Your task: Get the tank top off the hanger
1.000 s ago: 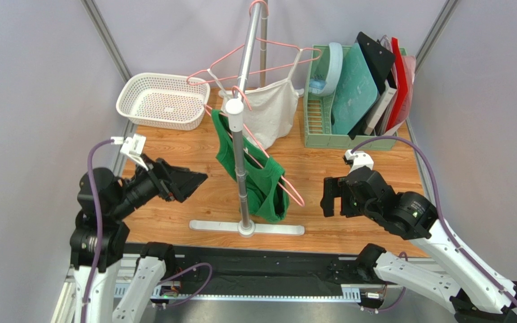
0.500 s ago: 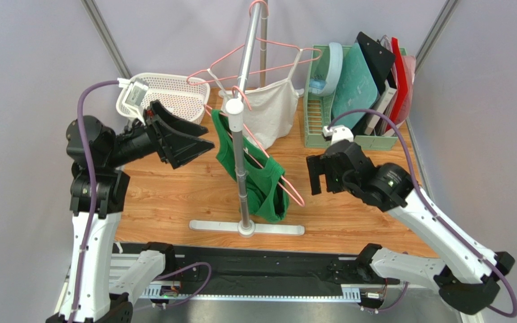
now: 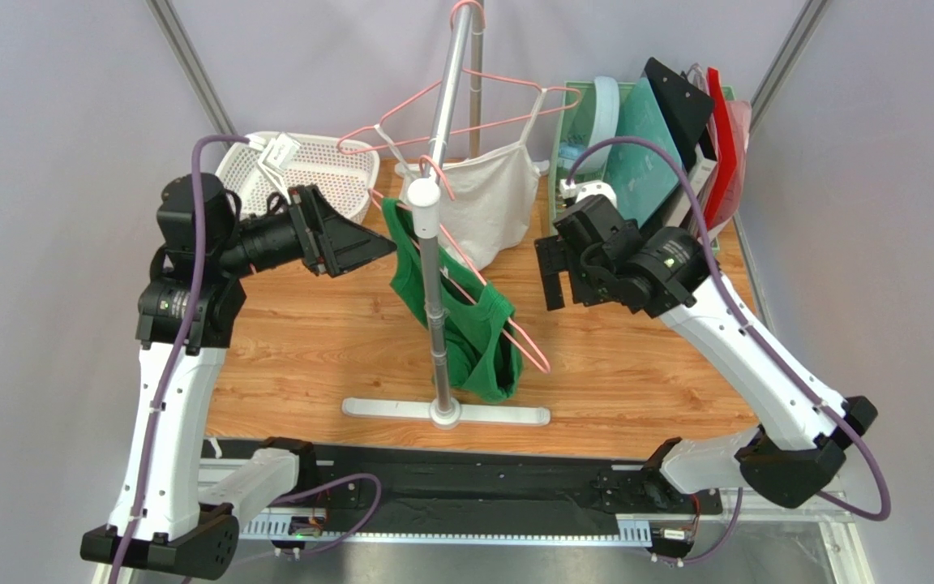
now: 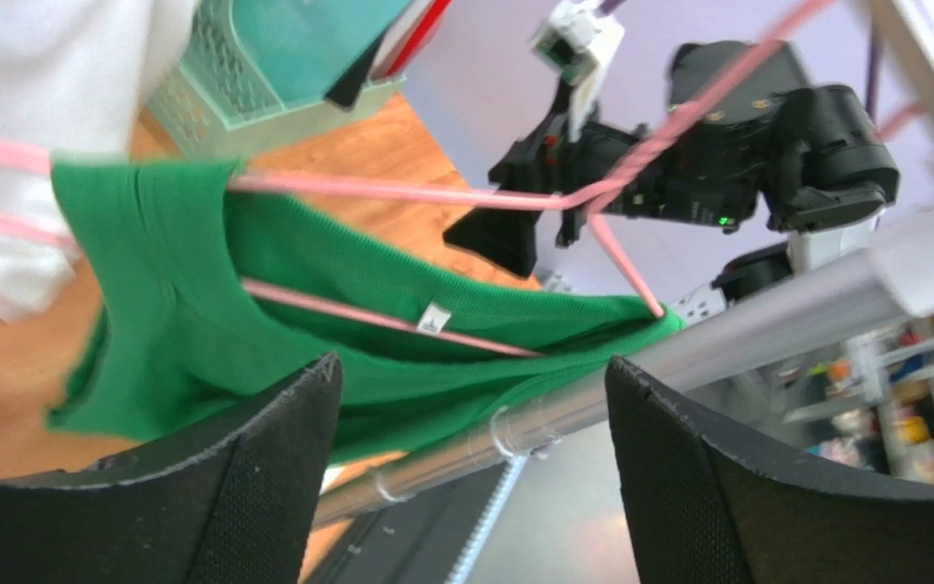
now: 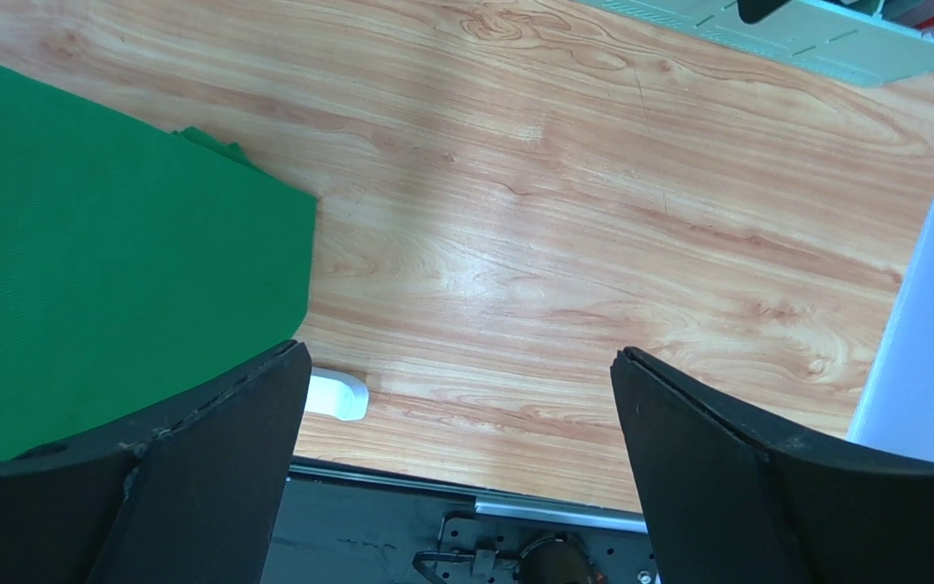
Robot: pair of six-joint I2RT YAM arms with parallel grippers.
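A green tank top (image 3: 454,310) hangs on a pink wire hanger (image 3: 530,347) from the silver rack pole (image 3: 433,292). It also shows in the left wrist view (image 4: 192,304) and the right wrist view (image 5: 94,280). A white tank top (image 3: 490,201) hangs on a second pink hanger (image 3: 460,104) behind. My left gripper (image 3: 368,250) is open and empty, just left of the green top's upper strap. My right gripper (image 3: 555,274) is open and empty, raised to the right of the rack.
A white basket (image 3: 295,183) stands at the back left. A green rack (image 3: 630,195) holding boards and folders stands at the back right. The rack's flat base (image 3: 448,411) lies near the table's front edge.
Both arms have risen and moved inward toward the rack. The left gripper has come close to the green top's strap; the right gripper has moved up and back. Both stay open.
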